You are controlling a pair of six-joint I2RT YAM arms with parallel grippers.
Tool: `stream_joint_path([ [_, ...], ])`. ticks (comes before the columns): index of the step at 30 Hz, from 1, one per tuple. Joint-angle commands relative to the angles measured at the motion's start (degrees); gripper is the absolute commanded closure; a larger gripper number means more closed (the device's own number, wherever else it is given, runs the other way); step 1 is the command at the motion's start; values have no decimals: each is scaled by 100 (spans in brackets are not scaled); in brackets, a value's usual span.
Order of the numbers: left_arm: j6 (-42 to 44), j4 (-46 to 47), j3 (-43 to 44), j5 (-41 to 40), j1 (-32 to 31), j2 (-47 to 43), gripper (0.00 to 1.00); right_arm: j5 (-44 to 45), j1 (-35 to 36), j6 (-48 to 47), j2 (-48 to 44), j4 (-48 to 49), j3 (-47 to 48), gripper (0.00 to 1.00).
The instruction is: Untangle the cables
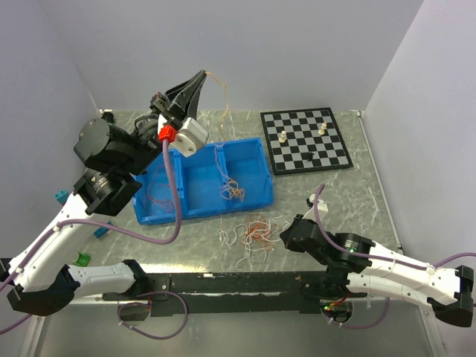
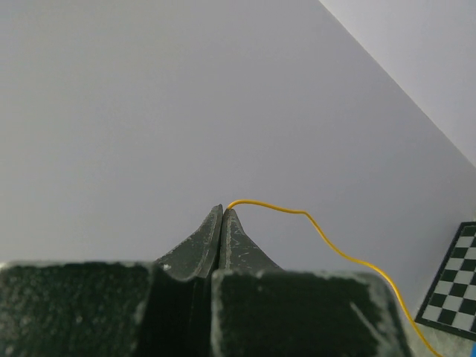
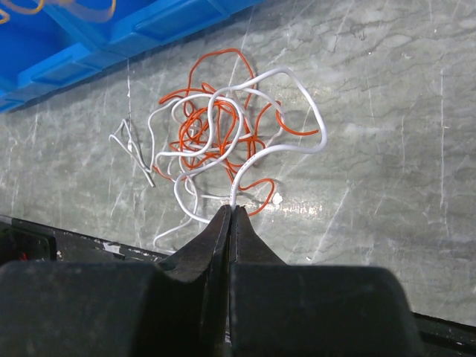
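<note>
My left gripper (image 1: pixel 202 75) is raised high over the back of the table, shut on the end of a thin yellow cable (image 2: pixel 312 223) that hangs down from its tip (image 2: pixel 224 209) toward the blue bin (image 1: pixel 253 195). A tangle of red and white cables (image 1: pixel 253 232) lies on the table in front of the bin. My right gripper (image 3: pixel 232 210) is low by that tangle (image 3: pixel 223 134), shut on the end of a white cable (image 3: pixel 294 147) that loops back into the pile. My right gripper (image 1: pixel 286 236) sits at the tangle's right edge.
The blue bin has three compartments; the yellow cable's tangled lower end hangs over the bin, and some red cables lie in the left one. A chessboard (image 1: pixel 305 139) with three pieces stands at the back right. A black bar (image 1: pixel 238 282) runs along the near edge.
</note>
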Motion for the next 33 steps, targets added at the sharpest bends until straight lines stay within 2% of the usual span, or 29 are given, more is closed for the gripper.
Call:
stream_joint_path([
  [1, 182, 652, 119, 14, -2, -55, 99, 68, 36, 8, -37, 201, -82, 100],
  [5, 357, 1066, 207, -82, 6, 15, 99, 42, 36, -1, 15, 245, -91, 100],
  [10, 393, 1102, 436, -74, 6, 112, 99, 24, 36, -36, 68, 297, -73, 100],
  [14, 314, 970, 418, 84, 6, 60, 99, -46, 36, -631, -81, 657, 40, 100],
  [15, 288, 944, 401, 137, 6, 42, 99, -46, 36, -895, -151, 815, 110, 89],
  [17, 226, 908, 392, 216, -11, 7, 99, -98, 36, -1492, -257, 1296, 260, 58],
  [19, 200, 812, 444, 251, -64, 7, 99, -195, 36, -2063, -319, 1903, 296, 42],
  [23, 287, 706, 532, 243, -213, 16, 99, -467, 36, -3188, -91, 3475, 173, 27],
  [29, 436, 487, 761, 129, -468, 68, 99, -1196, 36, -4789, 989, 5560, 102, 19],
  [33, 577, 372, 866, 14, -670, 69, 99, -1048, 10, -5475, 1710, 6404, 243, 8],
])
